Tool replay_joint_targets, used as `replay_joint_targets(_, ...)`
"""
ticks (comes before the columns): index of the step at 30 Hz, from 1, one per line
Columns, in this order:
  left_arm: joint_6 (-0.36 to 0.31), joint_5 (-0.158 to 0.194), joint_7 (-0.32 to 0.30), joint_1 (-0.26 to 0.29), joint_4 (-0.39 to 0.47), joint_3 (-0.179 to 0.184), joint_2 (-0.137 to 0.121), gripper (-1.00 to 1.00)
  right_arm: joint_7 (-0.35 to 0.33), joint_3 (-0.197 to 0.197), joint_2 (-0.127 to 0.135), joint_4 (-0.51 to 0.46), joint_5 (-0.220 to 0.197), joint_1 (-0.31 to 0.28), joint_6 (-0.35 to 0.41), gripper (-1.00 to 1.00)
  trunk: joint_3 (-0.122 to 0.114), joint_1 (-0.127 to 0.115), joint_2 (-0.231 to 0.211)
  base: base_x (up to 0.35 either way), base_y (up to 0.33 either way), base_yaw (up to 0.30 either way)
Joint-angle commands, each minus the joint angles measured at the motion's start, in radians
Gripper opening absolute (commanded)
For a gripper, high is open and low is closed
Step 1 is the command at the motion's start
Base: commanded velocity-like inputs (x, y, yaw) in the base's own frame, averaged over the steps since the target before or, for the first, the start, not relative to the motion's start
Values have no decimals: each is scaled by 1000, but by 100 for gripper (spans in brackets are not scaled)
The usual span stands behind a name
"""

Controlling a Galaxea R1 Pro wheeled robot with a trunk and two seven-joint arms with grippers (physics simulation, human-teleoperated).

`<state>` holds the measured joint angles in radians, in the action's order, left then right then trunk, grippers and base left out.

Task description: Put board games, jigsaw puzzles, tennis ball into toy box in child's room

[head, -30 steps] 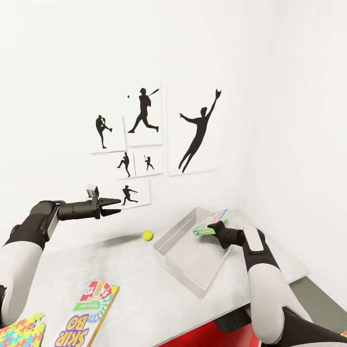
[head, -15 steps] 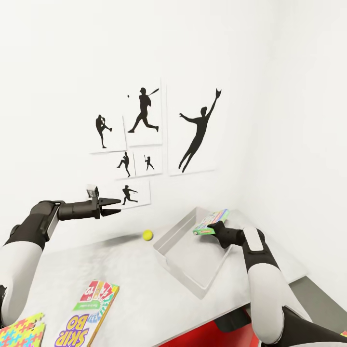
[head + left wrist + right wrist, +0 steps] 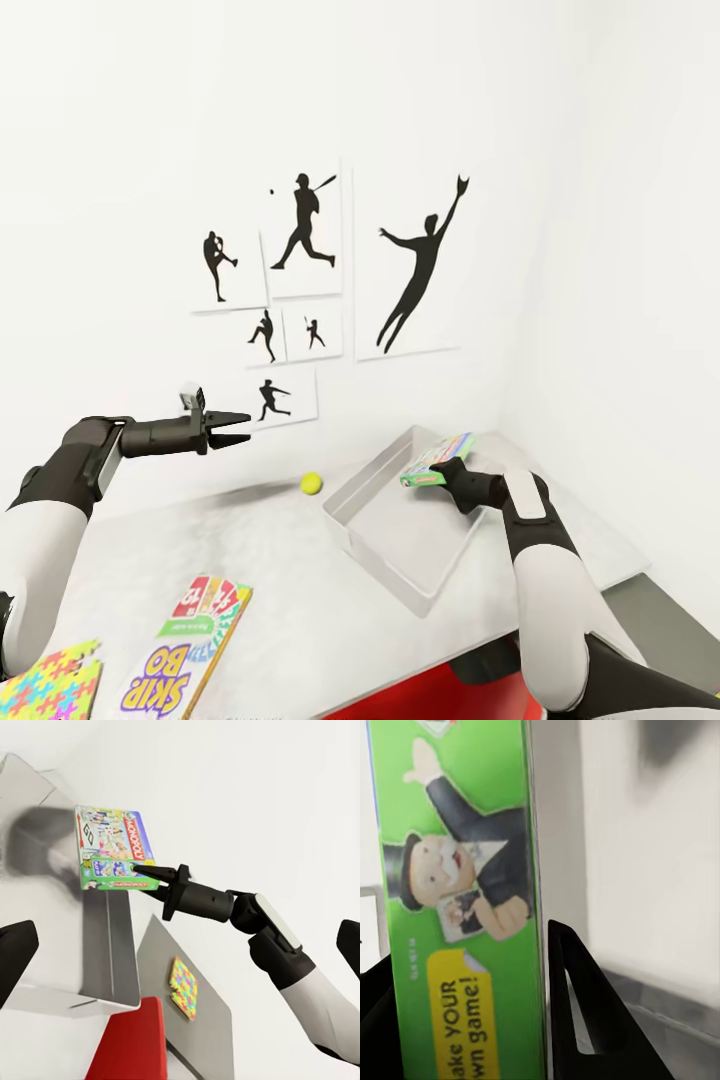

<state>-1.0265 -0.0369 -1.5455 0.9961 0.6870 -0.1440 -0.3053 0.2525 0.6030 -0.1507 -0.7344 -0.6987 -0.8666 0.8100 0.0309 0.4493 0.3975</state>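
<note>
You're in a child's bedroom or playroom: baseball-player silhouette prints (image 3: 320,290) hang on the white wall, and the grey surface (image 3: 290,570) carries a Skip-Bo game box (image 3: 190,650), a colourful jigsaw puzzle box (image 3: 50,685), a tennis ball (image 3: 311,484) and a grey toy box (image 3: 400,575).

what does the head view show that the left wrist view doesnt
Head view alone: the tennis ball on the table, the Skip-Bo game, the baseball silhouettes on the wall, and the left gripper, jaws apart. Left wrist view alone: the Monopoly lettering on the board game lid. Both share the right gripper holding that game over the toy box, plus a jigsaw puzzle.
</note>
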Motion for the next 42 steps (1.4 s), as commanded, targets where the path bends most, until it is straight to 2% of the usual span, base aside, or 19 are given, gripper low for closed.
replay_joint_targets(1,-10,-4,-5,1,0,-1,0,100,10,4,-1,-2,-12,-2,3,-100,4,1,3,0,0,69)
replay_joint_targets(42,-10,-5,-5,1,0,-2,2,100,10,3,3,-3,-12,-3,3,-100,47,1,3,0,0,16)
